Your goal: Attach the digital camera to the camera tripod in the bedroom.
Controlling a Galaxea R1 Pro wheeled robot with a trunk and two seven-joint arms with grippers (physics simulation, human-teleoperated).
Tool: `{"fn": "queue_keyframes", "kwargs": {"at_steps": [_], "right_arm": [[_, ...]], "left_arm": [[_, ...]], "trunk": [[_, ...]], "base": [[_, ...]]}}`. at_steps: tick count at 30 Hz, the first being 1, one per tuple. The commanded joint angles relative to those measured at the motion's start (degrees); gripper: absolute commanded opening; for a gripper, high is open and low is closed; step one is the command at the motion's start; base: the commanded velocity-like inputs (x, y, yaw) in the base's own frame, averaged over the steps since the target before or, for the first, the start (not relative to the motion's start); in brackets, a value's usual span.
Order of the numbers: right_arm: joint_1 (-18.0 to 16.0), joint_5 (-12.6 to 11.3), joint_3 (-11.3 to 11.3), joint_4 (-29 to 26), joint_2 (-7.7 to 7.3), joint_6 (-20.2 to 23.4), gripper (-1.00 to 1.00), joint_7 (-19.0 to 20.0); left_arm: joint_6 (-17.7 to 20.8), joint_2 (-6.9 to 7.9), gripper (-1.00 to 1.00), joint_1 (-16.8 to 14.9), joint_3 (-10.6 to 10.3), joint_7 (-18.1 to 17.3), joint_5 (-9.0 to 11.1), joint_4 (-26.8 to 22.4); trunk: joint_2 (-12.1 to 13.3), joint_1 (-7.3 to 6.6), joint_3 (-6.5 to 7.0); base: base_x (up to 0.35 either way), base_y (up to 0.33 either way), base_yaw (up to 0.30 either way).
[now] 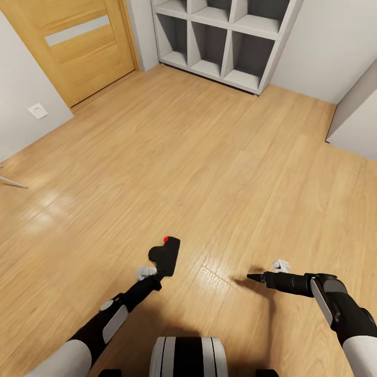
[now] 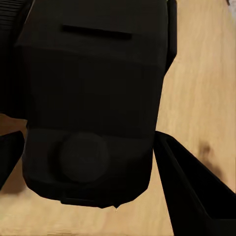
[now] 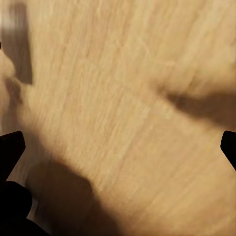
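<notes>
Camera [image 1: 165, 255] is in my L gripper [image 1: 155, 270], held up over the wood floor [image 1: 209, 167], red button [image 1: 166, 239] on the far top corner. L wrist cam: black body [image 2: 93, 108] sits between the two fingers [image 2: 191, 191], jaws closed onto it, floor showing behind. R gripper [image 1: 251, 276] points toward the L one, holding nothing; R wrist cam shows both fingertips [image 3: 11, 147] at opposite edges of frame w/ bare floor between, so jaws wide apart. R wrist pic is blurry. Head cam: white cube shelves [image 1: 225, 36] at far wall, wood door [image 1: 78, 47] far L, white wall socket [image 1: 37, 110] beside it. Thin silver bar [image 1: 11, 181] pokes in at L edge, can't tell what it is. Robot base [image 1: 188, 357] at bottom.
</notes>
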Motion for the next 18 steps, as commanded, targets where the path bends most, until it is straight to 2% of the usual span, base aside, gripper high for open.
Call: {"fn": "queue_keyframes", "kwargs": {"at_steps": [1, 3, 4, 5, 6, 7, 8, 13, 14, 15, 17, 18], "right_arm": [[0.0, -0.5, 0.0, 0.0, 0.00, 0.5, 1.00, -0.1], [0.0, -0.5, 0.0, 0.0, 0.00, 0.5, 1.00, -0.1], [0.0, -0.4, 0.0, 0.0, 0.00, 0.5, 1.00, -0.1], [0.0, -0.4, 0.0, 0.0, 0.00, 0.5, 1.00, -0.1], [0.0, -0.4, 0.0, 0.0, 0.00, 0.5, 1.00, -0.1], [0.0, -0.4, 0.0, 0.0, 0.00, 0.5, 1.00, -0.1], [0.0, -0.4, 0.0, 0.0, 0.00, 0.5, 1.00, -0.1], [0.0, -0.4, 0.0, 0.0, 0.01, 0.5, 1.00, -0.1], [0.0, -0.4, 0.0, 0.0, 0.00, 0.5, 1.00, -0.1], [0.0, -0.4, 0.0, 0.0, 0.00, 0.5, 1.00, -0.1], [0.0, -0.4, 0.0, 0.0, 0.00, 0.5, 1.00, -0.1], [0.0, -0.4, 0.0, 0.0, 0.00, 0.5, 1.00, -0.1]], "left_arm": [[-0.1, -0.12, -1.00, 0.0, -0.5, 0.5, 0.9, 0.0], [0.6, -1.18, -1.00, 0.0, -0.5, 1.7, 1.9, -0.3], [0.9, -2.28, -1.00, 0.0, -0.5, 2.7, 2.2, -0.4], [1.3, -5.89, -1.00, 0.0, -0.8, 7.3, 2.3, -0.5], [1.3, -6.45, -1.00, 0.0, -0.8, 8.5, 2.2, -0.5], [1.3, -7.48, -1.00, 0.0, -1.0, 11.1, 1.8, -0.5], [1.3, -7.95, -1.00, 0.0, -1.1, 12.5, 1.5, -0.5], [2.0, -10.75, -1.00, 0.0, -1.9, 24.5, -1.0, -1.1], [2.8, -11.27, -1.00, 0.0, -2.2, 27.2, -1.6, -1.7], [3.4, -11.44, -1.00, 0.0, -2.4, 28.4, -1.9, -2.2], [6.2, -11.73, -1.00, 0.0, -3.0, 31.3, -3.4, -4.1], [8.9, -11.84, -1.00, 0.0, -3.3, 32.8, -4.8, -5.5]], "trunk": [[0.0, -0.01, -0.03], [0.0, -0.01, -0.03], [0.0, -0.01, -0.03], [0.0, -0.01, -0.03], [0.0, -0.01, -0.03], [0.0, -0.01, -0.03], [0.0, -0.01, -0.03], [0.0, -0.01, -0.03], [0.0, -0.01, -0.03], [0.0, -0.01, -0.03], [0.0, -0.01, -0.03], [0.0, -0.01, -0.03]], "base": [[0.000, 0.000, 0.000], [0.000, 0.000, 0.000], [0.000, 0.000, 0.000], [0.000, 0.000, 0.000], [0.000, 0.000, 0.000], [0.000, 0.000, 0.000], [0.000, 0.000, 0.000], [0.000, 0.000, 0.000], [0.000, 0.000, 0.000], [0.000, 0.000, 0.000], [0.000, 0.000, 0.000], [0.000, 0.000, 0.000]]}}
